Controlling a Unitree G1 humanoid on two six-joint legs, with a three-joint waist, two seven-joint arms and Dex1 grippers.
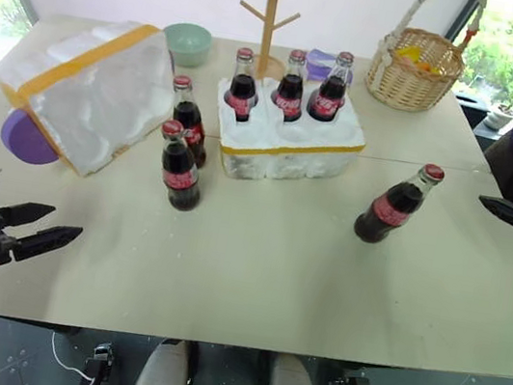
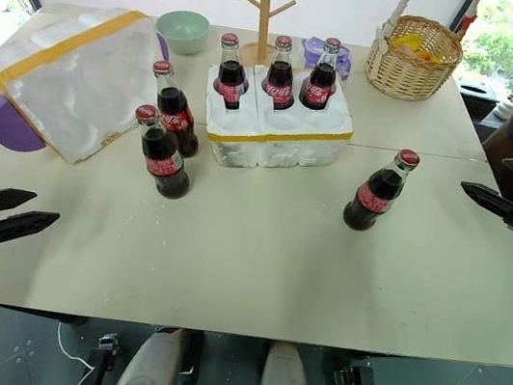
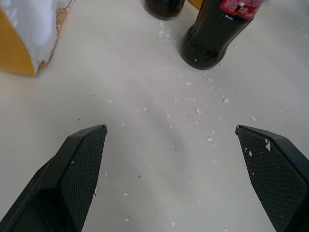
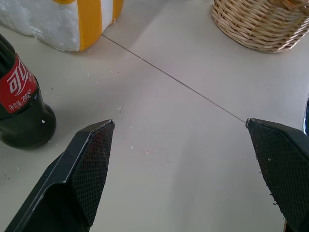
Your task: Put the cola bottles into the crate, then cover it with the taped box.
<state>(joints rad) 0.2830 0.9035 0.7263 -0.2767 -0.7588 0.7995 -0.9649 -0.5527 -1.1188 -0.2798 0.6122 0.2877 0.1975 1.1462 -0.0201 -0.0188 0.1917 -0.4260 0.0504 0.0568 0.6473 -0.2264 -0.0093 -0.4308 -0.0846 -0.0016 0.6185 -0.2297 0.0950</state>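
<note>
A: So, report the appearance and position of the task items.

B: Six small glass cola bottles, dark contents, red caps and red labels. Three bottles (image 1: 291, 86) stand upright in the far row of the low white styrofoam crate (image 1: 288, 149), which carries a yellow tape band around its side. The near wells hold nothing. The crate sits at 12 o'clock from table centre. Two bottles (image 1: 181, 166) stand on the beige table (image 1: 273, 273) just beside the crate's left end, at roughly 10 o'clock. The sixth bottle (image 1: 396, 205) stands alone at 3 o'clock, well apart from the crate.

A: And the cover?

B: The large deep white styrofoam taped box (image 1: 92, 93), lumpy sides, wide yellow band, lies tilted at 10 o'clock, near the two loose bottles. A purple round item (image 1: 23, 138) shows under its near edge.

A: Other containers?

B: A woven wicker basket (image 1: 414, 71) at 1 o'clock holds yellow items; what they are cannot be told. A pale green bowl (image 1: 187, 42) sits at 11 o'clock, contents not visible. A wooden branched stand (image 1: 270, 14) rises behind the crate.

A: Gripper status?

B: Left gripper (image 1: 46, 228) at 8 o'clock: fingers spread wide, released, grasping nothing. Right gripper (image 2: 492, 186) at 3 o'clock: fingers likewise spread, released, near the lone bottle but apart from it.
</note>
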